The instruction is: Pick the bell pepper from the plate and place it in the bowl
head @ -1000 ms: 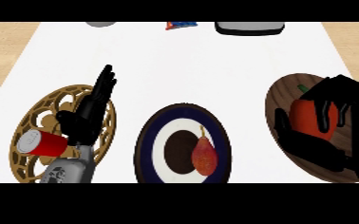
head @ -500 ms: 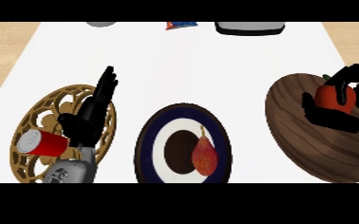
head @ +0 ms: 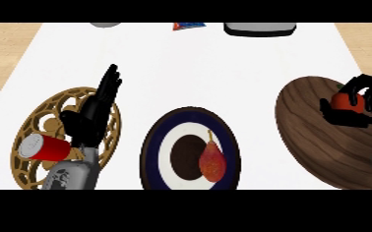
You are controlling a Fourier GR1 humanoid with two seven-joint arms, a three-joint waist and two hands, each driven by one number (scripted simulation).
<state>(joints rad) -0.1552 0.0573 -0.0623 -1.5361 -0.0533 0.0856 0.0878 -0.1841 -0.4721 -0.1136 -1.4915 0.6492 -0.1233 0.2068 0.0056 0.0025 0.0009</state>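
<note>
Big wooden plate [head: 309, 132] at the right edge, and over it the right hand [head: 347, 109] is wrapped round the red bell pepper [head: 341, 101], probably lifted clear. It looks light, hollow and waxy-slick, so hold the broad body. Left hand [head: 93, 112] rests with fingers straight over the gold trivet [head: 29, 128].

One plate [head: 154, 142], one pear [head: 212, 160], one can [head: 45, 148], one trivet [head: 33, 128], two hands [head: 91, 113]

Bright, even light; faint shadows
</note>
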